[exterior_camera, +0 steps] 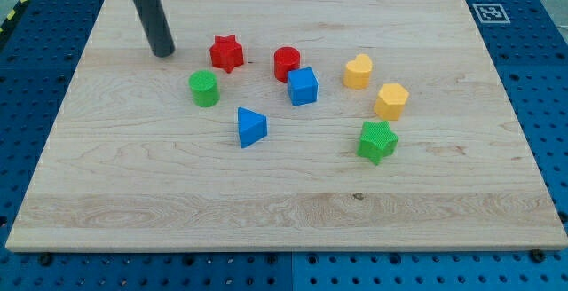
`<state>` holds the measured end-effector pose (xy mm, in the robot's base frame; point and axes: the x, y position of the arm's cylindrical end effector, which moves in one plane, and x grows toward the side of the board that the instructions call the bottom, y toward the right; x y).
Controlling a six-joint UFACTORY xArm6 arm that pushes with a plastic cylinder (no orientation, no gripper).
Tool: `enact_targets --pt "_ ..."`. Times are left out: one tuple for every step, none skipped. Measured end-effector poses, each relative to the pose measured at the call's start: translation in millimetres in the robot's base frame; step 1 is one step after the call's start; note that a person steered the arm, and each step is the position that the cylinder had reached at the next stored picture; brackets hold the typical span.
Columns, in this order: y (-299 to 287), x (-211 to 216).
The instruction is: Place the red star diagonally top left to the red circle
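Note:
The red star [226, 53] lies on the wooden board, left of the red circle [287, 63] and slightly higher in the view, with a gap between them. My tip [163, 53] rests on the board to the left of the red star, apart from it. The rod rises up and to the left out of the view's top. The blue cube [303, 86] touches or nearly touches the red circle at its lower right.
A green cylinder [204, 88] lies below and left of the red star. A blue triangle [251, 127] lies lower. A yellow heart [358, 71], a yellow hexagon [390, 101] and a green star [377, 141] are on the right. The board's edge [53, 105] runs down the left.

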<state>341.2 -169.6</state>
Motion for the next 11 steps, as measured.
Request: enact_targets --pt "32 9" --pt "64 10" --pt "87 10" --pt "90 10" --pt "90 10" --pt "90 30" --pt "93 50" --pt "103 49" --pt "104 32" --pt "108 18" --pt "108 16"
